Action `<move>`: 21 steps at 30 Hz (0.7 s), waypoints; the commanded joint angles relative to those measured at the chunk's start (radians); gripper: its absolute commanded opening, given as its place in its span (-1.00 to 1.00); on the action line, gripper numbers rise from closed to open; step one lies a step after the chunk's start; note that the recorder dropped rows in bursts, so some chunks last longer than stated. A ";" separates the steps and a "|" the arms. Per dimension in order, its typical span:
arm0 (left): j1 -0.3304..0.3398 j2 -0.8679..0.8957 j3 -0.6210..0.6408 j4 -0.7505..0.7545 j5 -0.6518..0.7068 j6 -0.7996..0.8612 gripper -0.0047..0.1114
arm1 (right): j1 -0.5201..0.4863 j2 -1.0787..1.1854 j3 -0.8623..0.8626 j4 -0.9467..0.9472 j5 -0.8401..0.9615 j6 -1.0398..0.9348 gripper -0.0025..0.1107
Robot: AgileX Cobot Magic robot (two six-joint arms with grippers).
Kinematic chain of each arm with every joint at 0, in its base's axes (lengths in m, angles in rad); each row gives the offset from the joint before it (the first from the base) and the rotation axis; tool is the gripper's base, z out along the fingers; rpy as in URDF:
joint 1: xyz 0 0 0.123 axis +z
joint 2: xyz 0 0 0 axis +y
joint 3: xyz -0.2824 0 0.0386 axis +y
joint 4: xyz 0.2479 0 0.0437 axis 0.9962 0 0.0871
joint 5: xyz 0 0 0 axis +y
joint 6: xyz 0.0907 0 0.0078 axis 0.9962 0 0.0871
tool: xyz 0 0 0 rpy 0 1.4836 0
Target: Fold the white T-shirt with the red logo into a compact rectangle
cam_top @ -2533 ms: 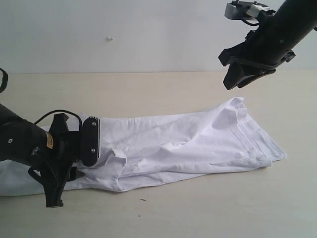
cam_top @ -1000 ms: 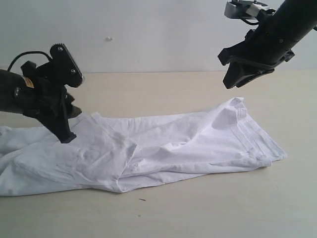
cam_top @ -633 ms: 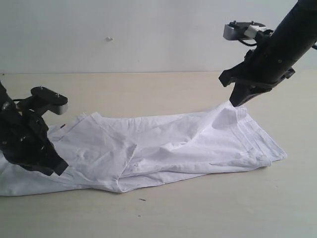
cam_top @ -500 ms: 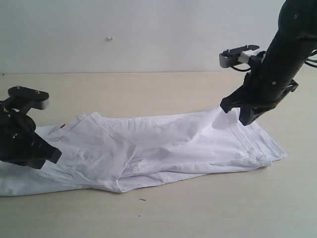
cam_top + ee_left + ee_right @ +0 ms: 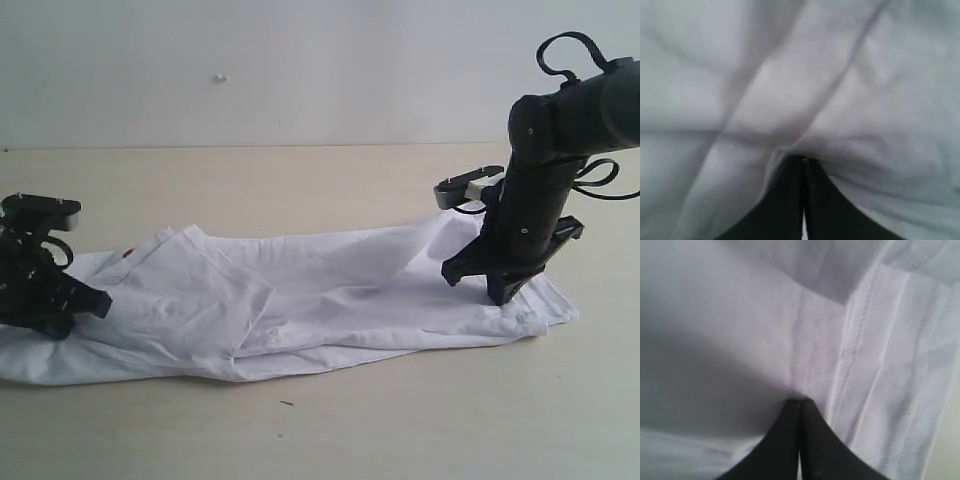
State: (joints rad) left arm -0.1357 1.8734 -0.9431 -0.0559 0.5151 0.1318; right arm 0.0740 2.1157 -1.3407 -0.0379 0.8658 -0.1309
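Since a second ago: left claw (image 5: 97, 302) and right claw (image 5: 499, 293) dropped onto crumpled white cotton T-shirt (image 5: 330, 285); both closed, pinching cloth.

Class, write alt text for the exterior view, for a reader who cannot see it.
A white T-shirt lies stretched, partly folded and rumpled, across a pale table. The left gripper pinches its left end and the right gripper its right end, both shut, low on the cloth.

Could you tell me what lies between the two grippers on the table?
Only the white T-shirt, rumpled, spans from left gripper to right gripper; the exterior view shows it.
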 commanded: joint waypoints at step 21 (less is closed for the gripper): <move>0.117 0.054 -0.340 0.076 0.081 -0.017 -0.92 | -0.004 -0.021 0.005 0.174 0.295 -0.170 -0.96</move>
State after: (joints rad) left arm -0.0230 1.9460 -1.2754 0.0116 0.5699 0.1235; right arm 0.0717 2.1335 -1.3337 0.3151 1.1754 -0.4018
